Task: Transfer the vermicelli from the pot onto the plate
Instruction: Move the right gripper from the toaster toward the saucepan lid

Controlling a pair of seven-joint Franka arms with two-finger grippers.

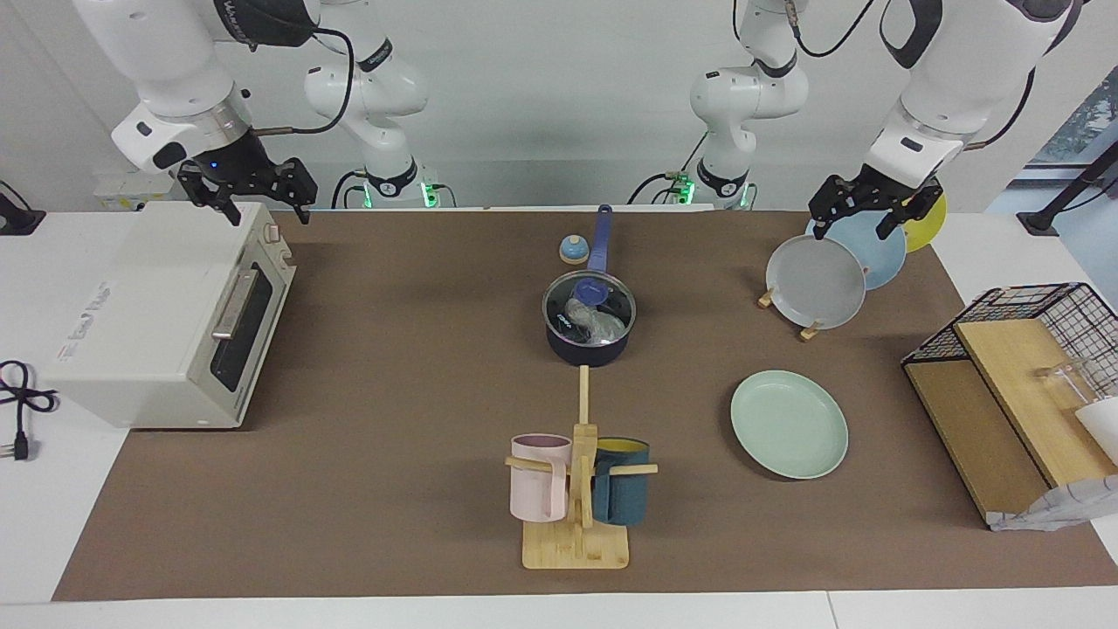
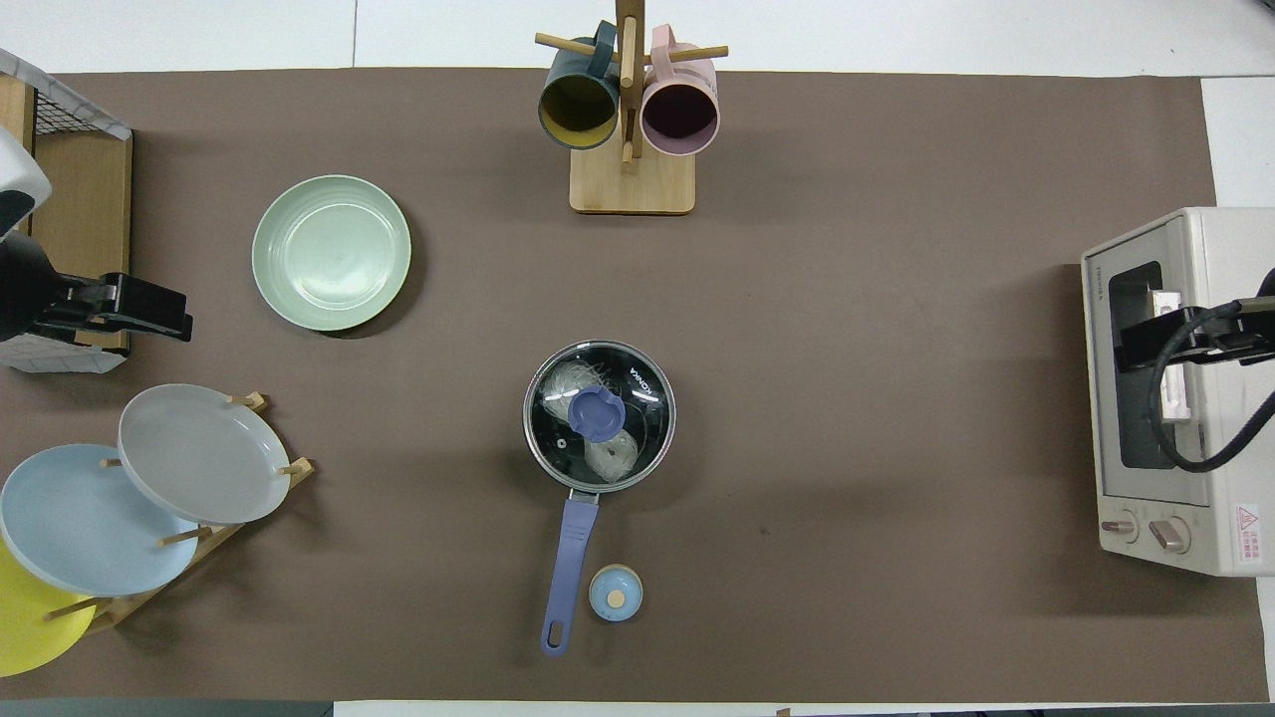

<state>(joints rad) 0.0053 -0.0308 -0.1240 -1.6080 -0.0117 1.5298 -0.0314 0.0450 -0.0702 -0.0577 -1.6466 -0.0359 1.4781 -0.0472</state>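
Inspection, largest to smallest.

Table (image 1: 349,524): brown mat, task items mid-table and toward the left arm's end.

Toaster oven (image 1: 166,323): at the right arm's end. Right gripper (image 1: 258,205) hangs over its top corner, fingers spread, nothing held. Waiting.

Plate rack (image 1: 812,288): grey, light blue, yellow plates stood on edge. Left gripper (image 1: 873,214) hangs near it, fingers apart, empty. Not the target plates.

Plate (image 1: 789,424): mint green, flat on mat, bare, farther from the robots than the rack, well apart from the pot.

Pot (image 1: 588,328): navy, mid-table, handle toward the robots. Glass lid (image 2: 599,415) is seated on it, blue knob on top.

Vermicelli (image 2: 611,453): whitish bundles inside the pot, seen thru the glass; at least two.

Judgement: transfer not begun; step in hand is lid removal. Recommend: descend straight onto the knob, centre the fingers w/ knob between them, lift vertically so the rim clears w/o dragging the pot. Set lid on bare mat, away from the pot-to-plate path. Other arm could steady the handle. Small blue bell-like item (image 1: 573,250) sits just beside the handle; avoid it.
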